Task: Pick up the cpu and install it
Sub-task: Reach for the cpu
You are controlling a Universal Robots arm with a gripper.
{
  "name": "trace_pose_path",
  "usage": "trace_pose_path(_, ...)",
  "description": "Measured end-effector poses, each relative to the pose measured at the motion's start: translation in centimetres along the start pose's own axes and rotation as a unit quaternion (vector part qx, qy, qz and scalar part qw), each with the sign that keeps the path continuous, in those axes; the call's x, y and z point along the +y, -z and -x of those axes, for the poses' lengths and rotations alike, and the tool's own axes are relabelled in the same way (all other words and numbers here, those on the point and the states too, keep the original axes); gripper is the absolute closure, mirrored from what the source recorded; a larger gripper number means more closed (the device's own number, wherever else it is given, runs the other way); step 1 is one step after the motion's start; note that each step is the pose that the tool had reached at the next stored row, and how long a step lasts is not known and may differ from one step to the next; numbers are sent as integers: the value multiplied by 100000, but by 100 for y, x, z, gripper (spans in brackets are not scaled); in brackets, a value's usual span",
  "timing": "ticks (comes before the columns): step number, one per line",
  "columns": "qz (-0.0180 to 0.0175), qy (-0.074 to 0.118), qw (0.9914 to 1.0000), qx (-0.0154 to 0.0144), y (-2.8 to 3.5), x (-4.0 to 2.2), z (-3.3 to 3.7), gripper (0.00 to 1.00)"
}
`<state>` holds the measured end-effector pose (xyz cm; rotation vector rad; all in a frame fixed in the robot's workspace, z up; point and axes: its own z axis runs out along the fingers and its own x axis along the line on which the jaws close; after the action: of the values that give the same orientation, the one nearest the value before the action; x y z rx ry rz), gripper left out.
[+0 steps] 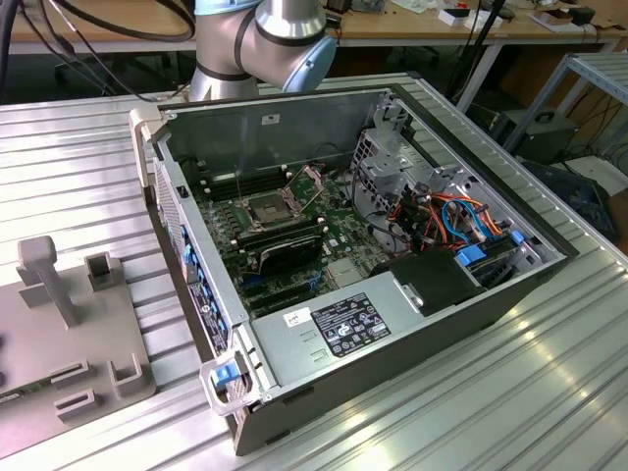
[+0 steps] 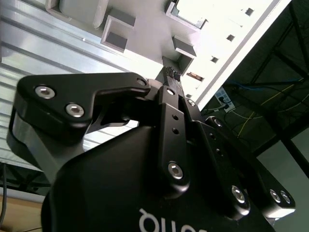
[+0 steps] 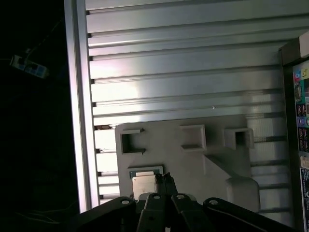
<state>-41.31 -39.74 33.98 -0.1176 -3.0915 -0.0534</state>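
Jaws pinched together, empty; cpu [image 3: 144,186] flat in grey fixture [image 3: 193,169] recess, well beyond tips.

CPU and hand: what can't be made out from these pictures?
The cpu: in the first wrist view, one side is hidden behind the hand.
The fixture plate: cut off by the exterior view's left edge.
The socket: too small in the exterior view to make out its pins.
The arm: cut off by the exterior view's top edge.
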Motion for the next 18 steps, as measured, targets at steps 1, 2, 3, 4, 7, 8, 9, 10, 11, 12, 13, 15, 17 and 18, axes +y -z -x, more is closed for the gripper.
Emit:
trace_pose_path(1, -6, -4, 100000, 103, -13, -1, -11, 89)
trace_pose_path(2, -12, -6, 100000, 152, -19, -2, -17, 89)
trace_pose_path(3, -16, -7, 100000, 206, -26, -3, -23, 89)
trace_pose_path(4, -14, -6, 100000, 232, -34, -3, -29, 89)
trace_pose_path(7, -19, -6, 100000, 252, -36, -4, -33, 89)
trace_pose_path(8, -16, -11, 100000, 248, -37, -4, -34, 89)
trace_pose_path(9, -18, -10, 100000, 251, -37, -4, -35, 89)
trace_pose_path(10, -16, -10, 100000, 250, -37, -4, -35, 89)
trace_pose_path(11, -18, -10, 100000, 248, -37, -4, -35, 89)
trace_pose_path(12, -18, -9, 100000, 251, -37, -4, -35, 89)
trace_pose_path(13, -19, -10, 100000, 249, -37, -4, -35, 89)
trace_pose_path(15, -17, -10, 100000, 248, -37, -4, -35, 89)
trace_pose_path(17, -16, -12, 100000, 247, -38, -5, -36, 89)
trace_pose_path(18, -17, -22, 100000, 245, -38, -6, -37, 89)
